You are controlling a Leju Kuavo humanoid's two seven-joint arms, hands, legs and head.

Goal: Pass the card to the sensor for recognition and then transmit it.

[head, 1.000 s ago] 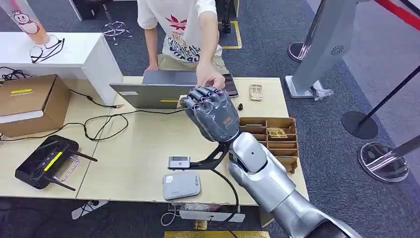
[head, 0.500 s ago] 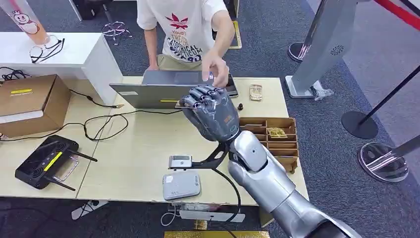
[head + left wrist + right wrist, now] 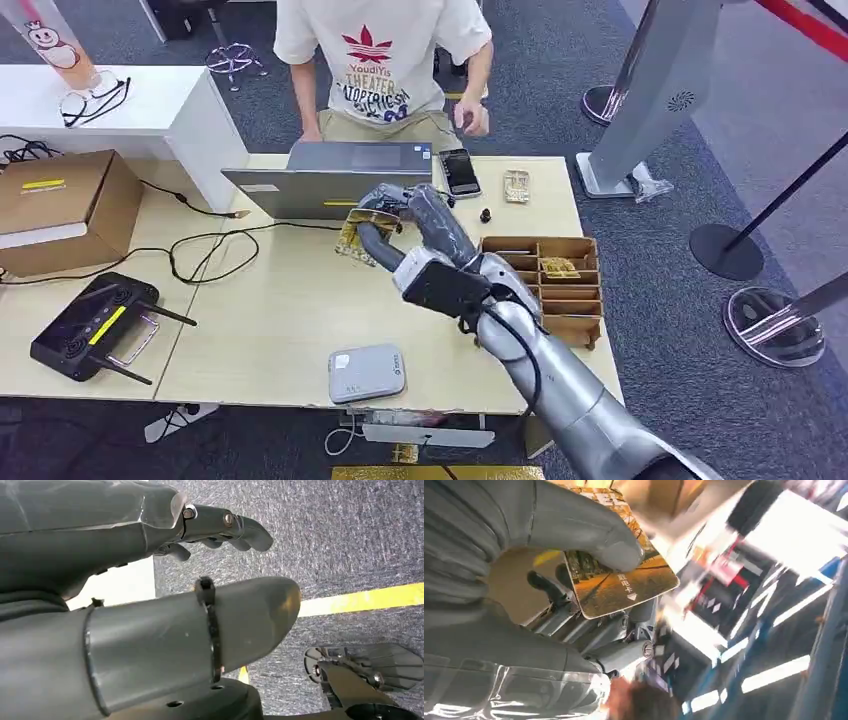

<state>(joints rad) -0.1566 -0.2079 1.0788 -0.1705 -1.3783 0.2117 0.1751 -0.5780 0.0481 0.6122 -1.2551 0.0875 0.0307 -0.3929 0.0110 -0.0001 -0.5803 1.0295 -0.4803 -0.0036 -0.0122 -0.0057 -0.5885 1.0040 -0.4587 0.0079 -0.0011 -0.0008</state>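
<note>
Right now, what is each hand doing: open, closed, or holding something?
Left hand: holds nothing, fingers slightly curled but apart; open.
Right hand: holding the card, pinched between thumb and fingers.

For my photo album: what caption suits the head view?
The robot's right hand holds a golden card over the desk, near a laptop.

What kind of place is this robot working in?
Probably a reception or check-in desk in a lobby: a table with a laptop, a card organizer box, and stanchion bases on carpet.
</note>
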